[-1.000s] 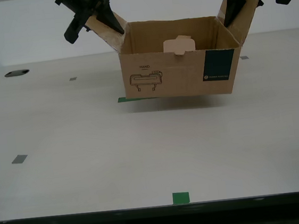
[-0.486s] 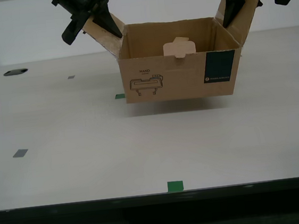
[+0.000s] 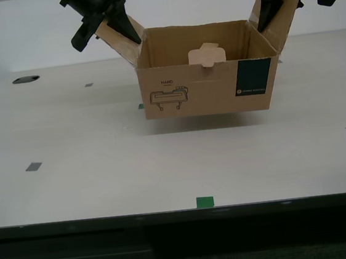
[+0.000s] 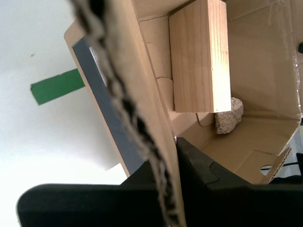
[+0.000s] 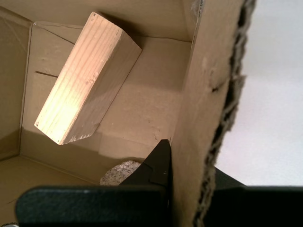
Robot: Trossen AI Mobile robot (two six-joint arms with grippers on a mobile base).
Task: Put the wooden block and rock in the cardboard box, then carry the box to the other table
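— Two flaps, two hands, and what had changed in the exterior view?

— The cardboard box [image 3: 206,89] sat at the same spot in the frame, but the grey and green marks on the pale tabletop [image 3: 164,167] had slid and its near edge had risen. I judged that the camera had moved, not the things, so the carry had begun. The box hung clear of the tabletop, with a shadow under it. My first hand [image 3: 116,33] pinched the flap at the exterior view's left, my second hand [image 3: 272,11] the flap at its right.

— And the cloth-draped table?

— Not in sight, so most of the trip remained, I reckoned.

— The second wrist view?

— My second hand [image 4: 168,163] was clamped on the flap's ragged corrugated edge. Inside lay the wooden block [image 4: 199,56], smooth and straight-grained, with the rock [image 4: 228,116], lumpy and rough, apart from it. The dark label [image 4: 102,109] showed on the outer wall, above a green tape strip [image 4: 57,86].

— The first wrist view?

— My first hand [image 5: 189,165] was closed on the other flap. The block lay slantwise on the brown floor, sharp-cornered; the rock peeped out, half hidden by a finger. Loading looked done, though thin flaps could tear
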